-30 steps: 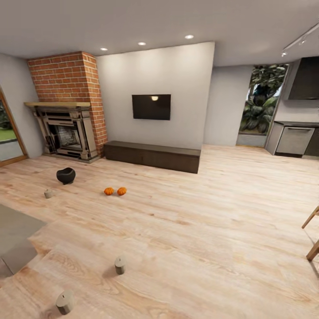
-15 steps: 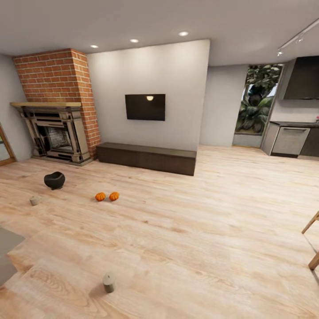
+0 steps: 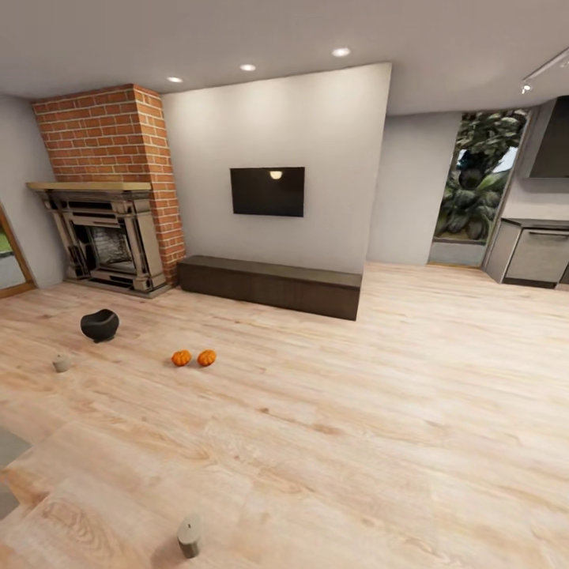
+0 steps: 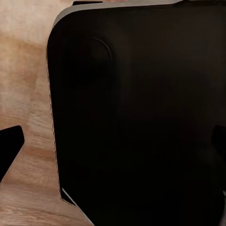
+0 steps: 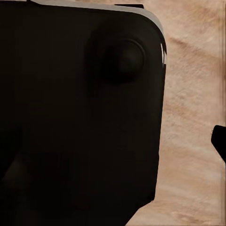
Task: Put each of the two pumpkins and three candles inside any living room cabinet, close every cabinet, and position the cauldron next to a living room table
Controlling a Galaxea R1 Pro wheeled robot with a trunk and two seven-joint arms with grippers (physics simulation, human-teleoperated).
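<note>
cauldron: the cauldron sat on the floor, its inside hidden.
cabinet: the cabinet stood shut by the wall.
pumpkins: the pumpkins lay side by side, far from both grippers.
candles: two candles stood apart.
grippers: opening unclear.

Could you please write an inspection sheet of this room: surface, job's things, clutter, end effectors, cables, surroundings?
Surface: pale wood floor, bare around the items.
Job's things: two pumpkins side by side on the floor; cauldron on the floor near the fireplace; two candles standing on the floor; cabinet against the wall, fronts closed.
Clutter: nothing seen.
End effectors: state cannot be told; the wrist views face a dark panel.
Cables: nothing seen.
Surroundings: wall television, brick chimney, kitchen units at right.
</note>
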